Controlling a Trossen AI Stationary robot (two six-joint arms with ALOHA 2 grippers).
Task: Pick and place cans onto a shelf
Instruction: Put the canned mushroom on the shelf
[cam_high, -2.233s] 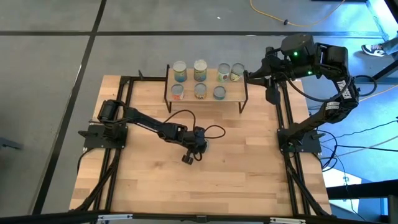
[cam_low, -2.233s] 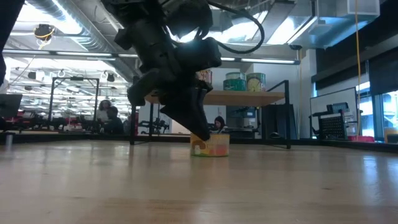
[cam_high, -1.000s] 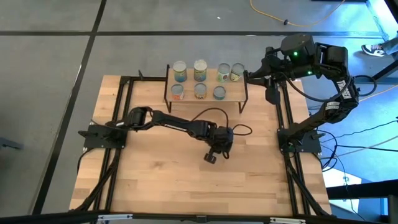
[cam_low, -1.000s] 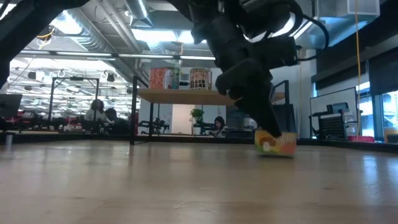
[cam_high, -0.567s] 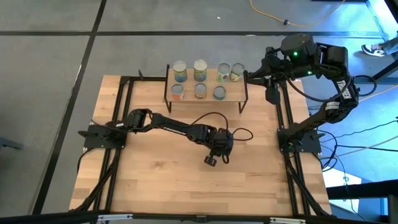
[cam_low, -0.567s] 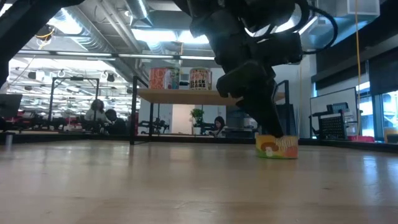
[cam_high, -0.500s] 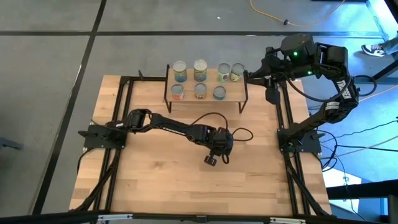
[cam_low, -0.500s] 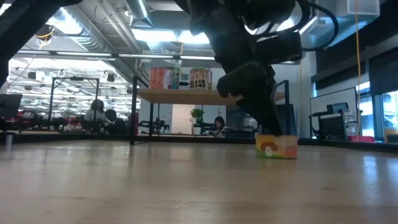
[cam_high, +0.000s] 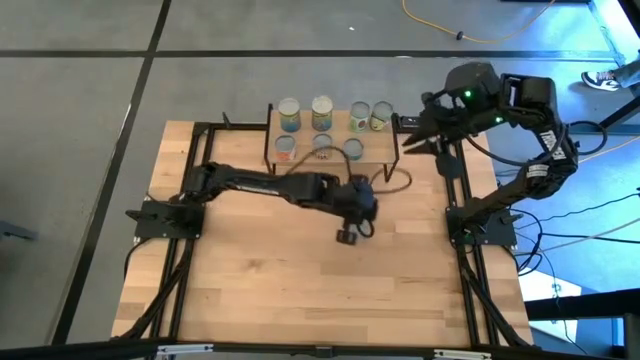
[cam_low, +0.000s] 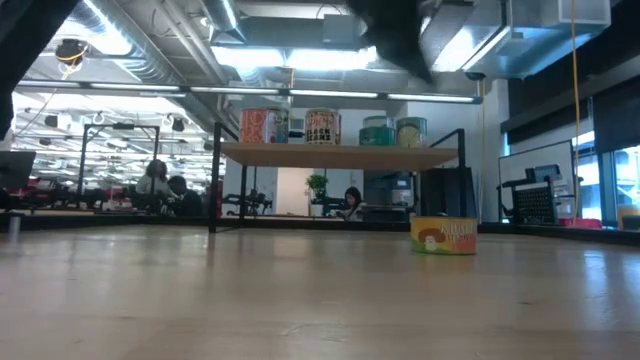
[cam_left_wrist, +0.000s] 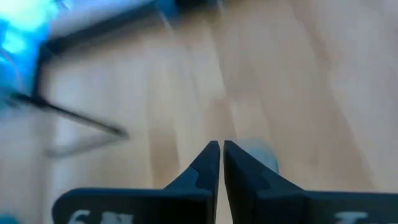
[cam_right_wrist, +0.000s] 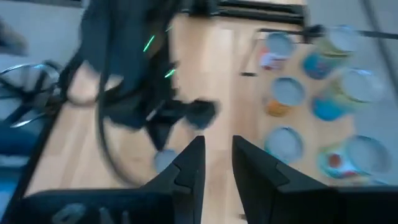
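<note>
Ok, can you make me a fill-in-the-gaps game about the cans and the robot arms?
1. In the low view, ___ cans stand on the shelf's top plank.
2. The mushroom can stands alone on the ___.
3. The left gripper above it has its fingers ___.
4. The right gripper near the shelf has its fingers ___.

Missing words: four; table; shut; open.

cans (cam_high: 322, 113): we count seven on the shelf (cam_high: 375, 152), upper centre | eighth can (cam_low: 444, 236): yellow-green, upright on the table, right of centre
</note>
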